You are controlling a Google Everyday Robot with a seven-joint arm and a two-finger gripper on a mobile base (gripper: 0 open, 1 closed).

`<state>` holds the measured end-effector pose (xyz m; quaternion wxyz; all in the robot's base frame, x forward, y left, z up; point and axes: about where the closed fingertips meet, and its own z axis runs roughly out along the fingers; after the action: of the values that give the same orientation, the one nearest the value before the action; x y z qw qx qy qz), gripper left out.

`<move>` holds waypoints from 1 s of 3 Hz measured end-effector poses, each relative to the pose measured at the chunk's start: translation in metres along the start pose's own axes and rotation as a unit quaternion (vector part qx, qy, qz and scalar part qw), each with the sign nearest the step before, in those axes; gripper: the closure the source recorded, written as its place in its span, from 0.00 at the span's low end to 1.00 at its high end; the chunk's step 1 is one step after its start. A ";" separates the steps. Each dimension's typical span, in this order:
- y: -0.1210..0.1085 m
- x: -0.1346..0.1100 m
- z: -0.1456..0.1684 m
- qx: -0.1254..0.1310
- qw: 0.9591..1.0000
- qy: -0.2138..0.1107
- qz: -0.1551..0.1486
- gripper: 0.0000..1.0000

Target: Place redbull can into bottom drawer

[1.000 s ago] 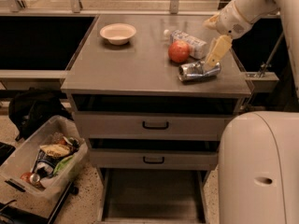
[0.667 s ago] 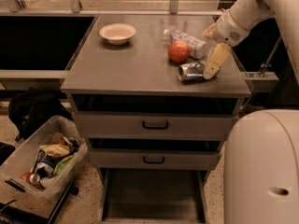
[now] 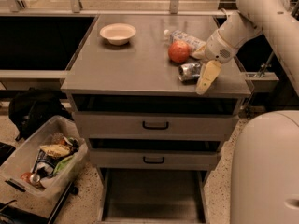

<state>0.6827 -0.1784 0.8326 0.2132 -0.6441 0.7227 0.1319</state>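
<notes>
The redbull can (image 3: 188,72) lies on its side on the cabinet top (image 3: 131,69), near the front right. My gripper (image 3: 199,73) is lowered over the can's right end with its fingers apart. One cream finger (image 3: 207,76) hangs down in front and to the right of the can, and the other sits behind it near the apple. The bottom drawer (image 3: 154,190) is pulled out at floor level, and its dark-grey floor is bare.
A red apple (image 3: 178,52) and a clear plastic bottle (image 3: 185,37) lie just behind the can. A white bowl (image 3: 117,32) stands at the back left. Two upper drawers (image 3: 155,125) are shut. A bin of rubbish (image 3: 42,162) stands on the floor at left, and my white base (image 3: 266,167) is at right.
My gripper has come down and forward toward the cabinet's front edge, its front finger now beside the can. The can has not moved.
</notes>
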 end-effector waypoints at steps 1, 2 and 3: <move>-0.001 0.000 0.001 0.000 1.000 -0.001 0.000 0.00; -0.001 0.000 0.001 0.000 1.000 -0.001 0.000 0.15; -0.001 0.000 0.001 0.000 1.000 -0.001 0.000 0.39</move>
<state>0.6835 -0.1782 0.8319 0.2135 -0.6438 0.7228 0.1324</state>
